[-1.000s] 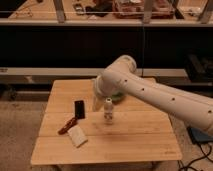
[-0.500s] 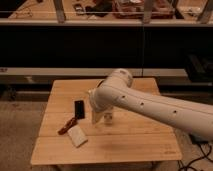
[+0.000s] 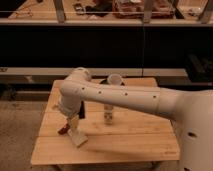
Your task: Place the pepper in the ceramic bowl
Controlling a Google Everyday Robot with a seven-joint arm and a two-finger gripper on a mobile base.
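Claw hangs with its fingers apart, right over the small, thin red pepper on the table's near left side. Before, the claw was farther right.

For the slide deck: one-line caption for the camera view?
Arm reaches across the wooden table, hand poised over the pepper beside the pale block; white cup at the far edge.

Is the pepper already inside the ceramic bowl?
No: the pepper lies on the table at its left side, beside the pale block, with the gripper well above it.
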